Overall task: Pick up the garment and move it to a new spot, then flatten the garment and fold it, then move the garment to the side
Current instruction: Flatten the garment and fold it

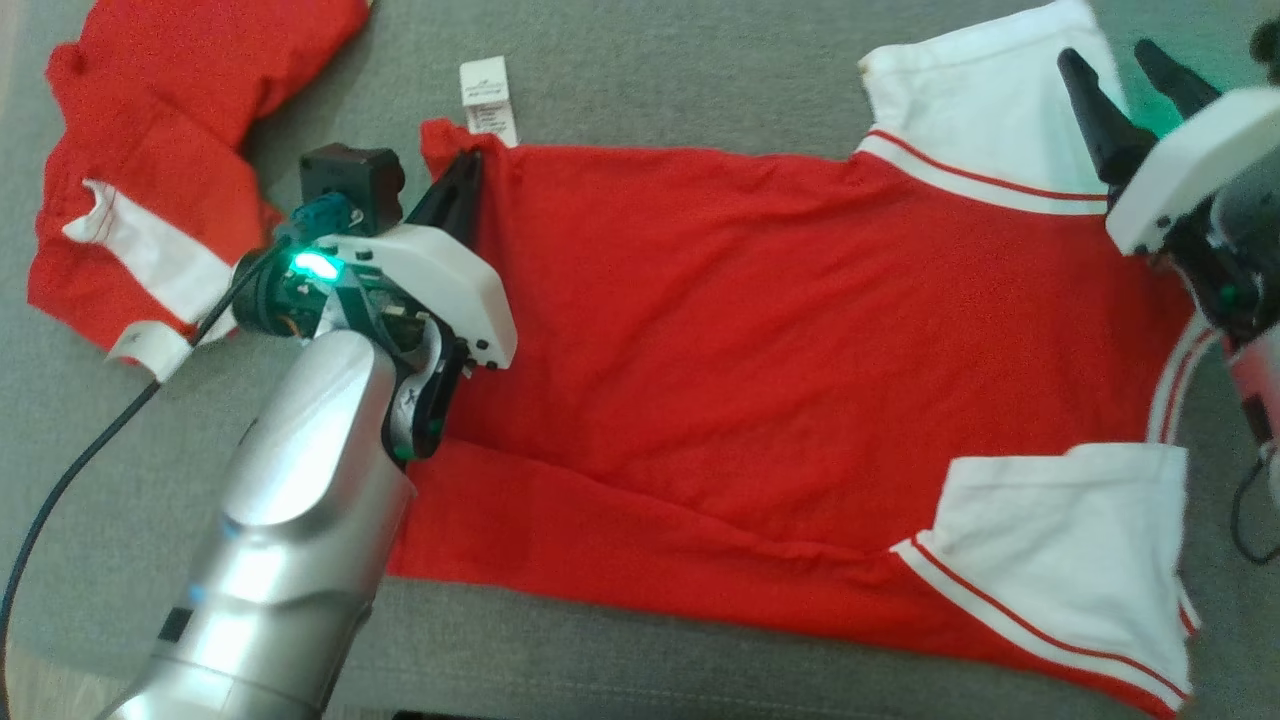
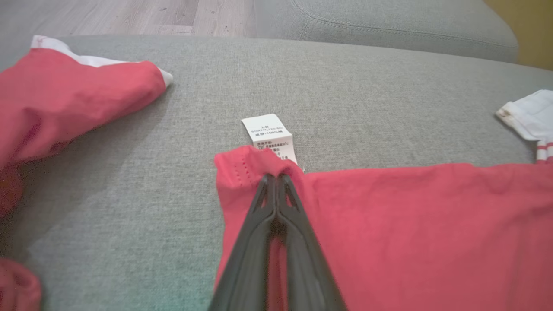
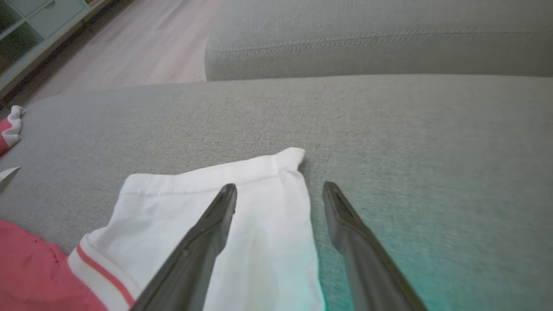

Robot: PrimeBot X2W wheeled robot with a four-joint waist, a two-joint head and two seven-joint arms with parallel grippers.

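A red garment (image 1: 800, 330) with white sleeves lies spread flat on a grey sofa cushion (image 1: 650, 70). My left gripper (image 1: 468, 165) is shut on the garment's far left hem corner, beside its white care label (image 1: 488, 100). In the left wrist view the closed fingertips (image 2: 275, 176) pinch puckered red cloth (image 2: 389, 216) just below the label (image 2: 270, 136). My right gripper (image 1: 1108, 52) hovers open at the far right over the upper white sleeve (image 1: 980, 100). In the right wrist view it (image 3: 280, 186) straddles the sleeve's (image 3: 173, 203) right edge, with nothing gripped.
A second red and white garment (image 1: 150, 150) lies crumpled at the far left (image 2: 65, 95). The sofa's backrest (image 3: 367, 47) rises behind the cushion. Wooden floor (image 2: 129, 15) shows beyond. A black cable (image 1: 60, 480) hangs from my left arm.
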